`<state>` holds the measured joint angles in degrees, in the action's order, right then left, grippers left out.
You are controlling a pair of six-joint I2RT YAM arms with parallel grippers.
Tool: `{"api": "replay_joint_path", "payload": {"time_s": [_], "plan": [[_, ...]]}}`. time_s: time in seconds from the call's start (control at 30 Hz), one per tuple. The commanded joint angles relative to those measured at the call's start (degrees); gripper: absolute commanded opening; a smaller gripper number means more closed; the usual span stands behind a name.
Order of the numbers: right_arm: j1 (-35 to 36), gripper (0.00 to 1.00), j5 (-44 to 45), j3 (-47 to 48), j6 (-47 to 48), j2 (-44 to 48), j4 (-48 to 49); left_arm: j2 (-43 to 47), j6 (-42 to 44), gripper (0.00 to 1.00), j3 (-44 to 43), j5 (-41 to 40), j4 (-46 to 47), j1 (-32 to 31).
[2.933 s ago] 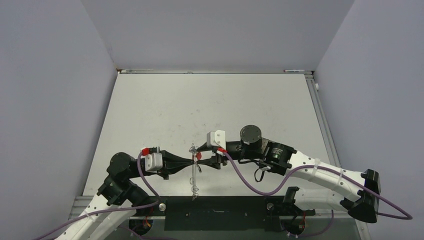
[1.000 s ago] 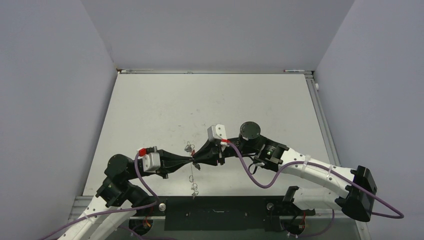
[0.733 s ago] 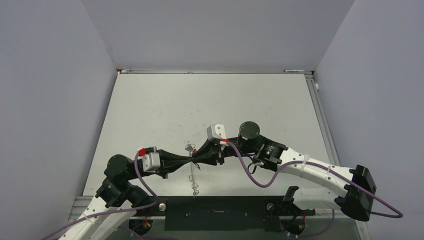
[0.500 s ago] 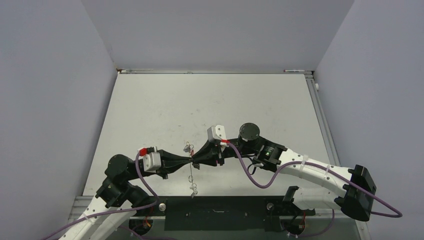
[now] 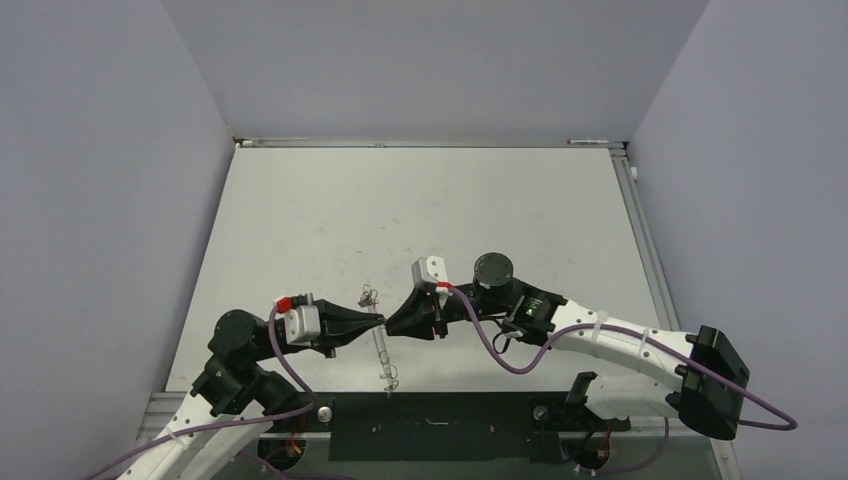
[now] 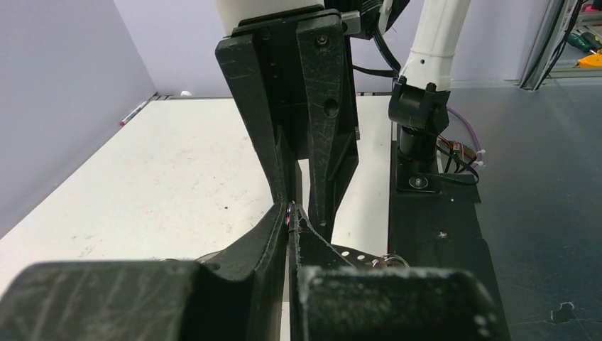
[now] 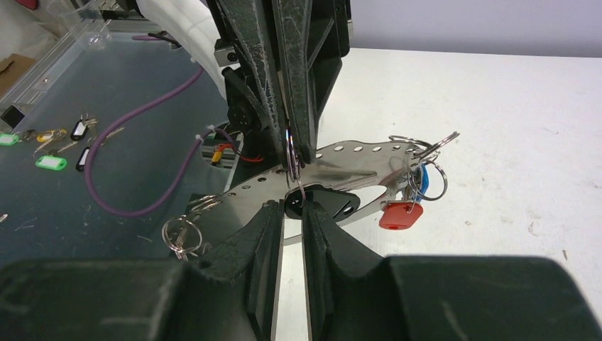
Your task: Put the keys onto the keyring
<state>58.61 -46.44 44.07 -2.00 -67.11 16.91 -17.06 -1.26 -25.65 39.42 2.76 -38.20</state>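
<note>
Low centre of the top view, our left tool (image 5: pixel 377 321) clamps the keyring (image 7: pixel 290 160), steadying its wire for threading, we judge. The right tool (image 5: pixel 391 325), jaws a slit apart, meets it at a black key (image 7: pixel 326 202); whether it grips, we cannot tell.

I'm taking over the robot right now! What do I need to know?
Left tool shut on the keyring, seen edge-on.
Right tool slightly open, at the black key at the ring's edge.
Red key and blue key hang from small rings at one end of a holed metal strip.
Done: none clearly threaded.
Left: get all three keys on the keyring.
</note>
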Motion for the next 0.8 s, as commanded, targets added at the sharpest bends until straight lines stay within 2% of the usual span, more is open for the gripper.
{"api": "replay_joint_path", "payload": {"time_s": [0.0,0.3,0.77], "plan": [[0.5,0.17,-2.4,0.3,-0.9,-1.3,4.7,0.4,0.0,0.0,-1.1,-1.0,4.4,0.0],[0.3,0.33,-0.8,1.4,2.6,1.1,-0.2,0.8,0.2,0.0,-1.0,-1.3,4.4,0.1],[0.3,0.36,-1.6,4.3,4.3,1.1,1.0,1.1,0.2,0.0,-0.9,-0.9,4.5,0.4]]}}
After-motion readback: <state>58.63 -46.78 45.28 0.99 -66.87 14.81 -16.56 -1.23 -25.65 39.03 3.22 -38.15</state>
